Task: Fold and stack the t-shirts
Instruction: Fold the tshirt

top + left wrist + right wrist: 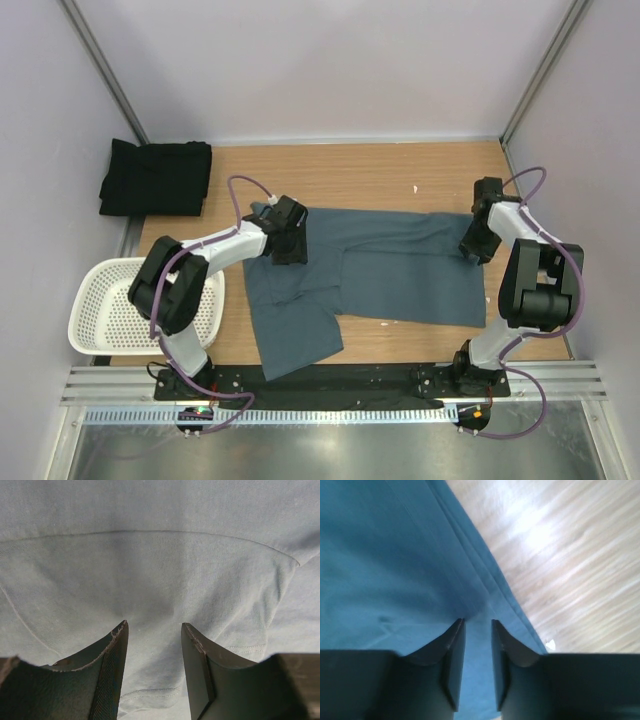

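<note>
mostly flat on the pale wood-grain counter lies the slate blue-grey knit t-shirt, soft and finely ribbed, with one rumpled flap reaching the near edge. the left end effector is over its far left part, dark wedge-shaped fingers spread wide above the cloth. the right end effector is at the stitched right hem, fingers narrowly parted. the plain black t-shirt sits folded square at the far left corner, well apart from the white perforated plastic basket.

Blue-grey shirt spread centrally; black shirt (folded) far left.
</note>
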You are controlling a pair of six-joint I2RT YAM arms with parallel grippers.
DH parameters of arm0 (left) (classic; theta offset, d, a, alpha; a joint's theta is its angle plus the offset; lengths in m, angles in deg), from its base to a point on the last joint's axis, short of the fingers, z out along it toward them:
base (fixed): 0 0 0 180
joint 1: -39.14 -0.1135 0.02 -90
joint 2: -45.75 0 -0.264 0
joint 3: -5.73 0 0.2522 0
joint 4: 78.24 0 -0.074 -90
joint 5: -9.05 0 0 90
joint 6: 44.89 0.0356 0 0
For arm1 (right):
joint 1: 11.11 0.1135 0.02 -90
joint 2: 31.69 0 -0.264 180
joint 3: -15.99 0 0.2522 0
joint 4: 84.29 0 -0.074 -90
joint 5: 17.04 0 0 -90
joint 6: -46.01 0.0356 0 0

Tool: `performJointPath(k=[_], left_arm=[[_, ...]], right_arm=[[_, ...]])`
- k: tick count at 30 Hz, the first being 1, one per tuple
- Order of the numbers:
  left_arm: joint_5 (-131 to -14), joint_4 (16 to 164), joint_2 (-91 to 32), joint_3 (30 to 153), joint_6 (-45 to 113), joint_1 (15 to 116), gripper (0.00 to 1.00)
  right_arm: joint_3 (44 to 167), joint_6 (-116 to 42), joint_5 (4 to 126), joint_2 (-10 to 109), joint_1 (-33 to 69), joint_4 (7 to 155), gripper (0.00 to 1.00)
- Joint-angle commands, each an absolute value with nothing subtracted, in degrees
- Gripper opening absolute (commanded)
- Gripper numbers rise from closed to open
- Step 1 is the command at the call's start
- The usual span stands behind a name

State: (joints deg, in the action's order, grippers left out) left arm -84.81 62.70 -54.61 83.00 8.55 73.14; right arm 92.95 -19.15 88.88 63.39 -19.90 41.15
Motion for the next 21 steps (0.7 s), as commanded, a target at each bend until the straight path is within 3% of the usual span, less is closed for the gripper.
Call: performJointPath(k=[1,3,9,21], left_arm=[[-84.1,62.0,-52.7,83.5,9.8,73.3,0.48],[-83.8,62.1,-52.0,84.3,10.9,73.5,0.49],[-83.9,61.8,-51.8,86.8,14.9,76.0,0.5],[-87.2,59.0,-54.6,88.6,16.3,81.2,0.5]], right_arm=[[93.2,-18.1,87.2,61.3,-20.1,36.5,0.44],[96.0,-18.0,87.4,61.6,-21.1,34.4,0.48],[102.3,-16.8,85.1,63.3,-24.9,34.0,0.5],[95.3,-11.0,76.5,65.3,-27.4,42.7,0.43]])
